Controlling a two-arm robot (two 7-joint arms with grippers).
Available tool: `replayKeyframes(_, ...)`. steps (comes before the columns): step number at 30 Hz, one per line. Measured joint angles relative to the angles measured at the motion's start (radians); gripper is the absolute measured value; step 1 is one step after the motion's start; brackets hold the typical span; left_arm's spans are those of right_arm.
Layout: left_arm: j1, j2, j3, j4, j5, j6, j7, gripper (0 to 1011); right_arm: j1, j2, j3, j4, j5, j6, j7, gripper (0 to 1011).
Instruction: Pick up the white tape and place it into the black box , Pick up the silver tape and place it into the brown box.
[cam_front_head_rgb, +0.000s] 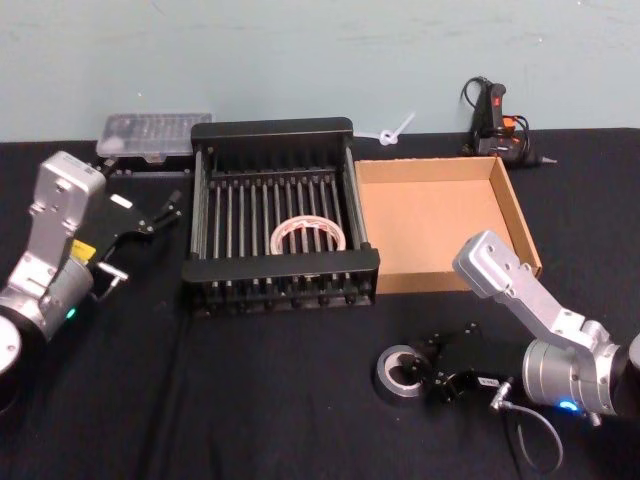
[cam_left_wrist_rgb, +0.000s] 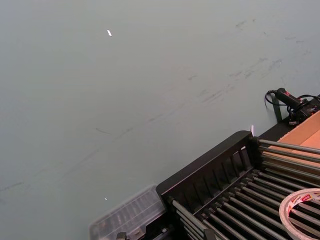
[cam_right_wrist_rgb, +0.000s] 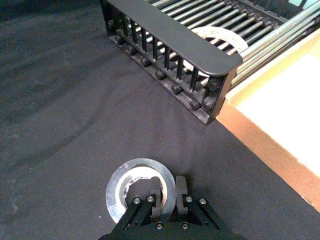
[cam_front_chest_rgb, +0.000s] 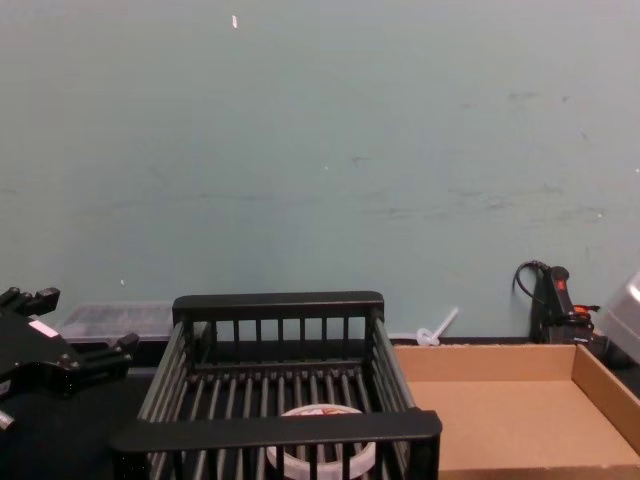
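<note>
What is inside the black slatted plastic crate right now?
The flat white tape ring lies on the barred floor of the black slatted plastic crate, toward its near wall. From the chest view, that near rim covers part of the ring. Nothing else shows inside.

— What is the robot's body looking like?
— Both arms are wearing silver-grey metal housings: a boxy block above a round cylindrical joint, each joint glowing with a small blue-green light.
— And the hands?
— The left hand (cam_front_head_rgb: 158, 214) and the right hand (cam_right_wrist_rgb: 169, 190) are showing black linkage fingers (studded with small round screw heads). A white label is sitting on each black hand body, and a thin grey cable is looping out beside the right joint.
</note>
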Motion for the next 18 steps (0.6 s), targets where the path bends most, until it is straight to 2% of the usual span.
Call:
replayKeyframes(10,0.000,0.000,0.000,0.000,0.000,0.000,0.000,1001,-0.002,-0.001,0.004,0.000,0.001,-0.001,-0.001,181)
replayKeyframes(14,0.000,0.000,0.000,0.000,0.000,0.000,0.000,1001,-0.008,-0.008,0.023,-0.004,0.005,-0.006,-0.015,181)
replayKeyframes(18,0.000,0.000,0.000,0.000,0.000,0.000,0.000,1001,-0.013,-0.030,0.061,-0.010,0.020,-0.013,-0.049,181)
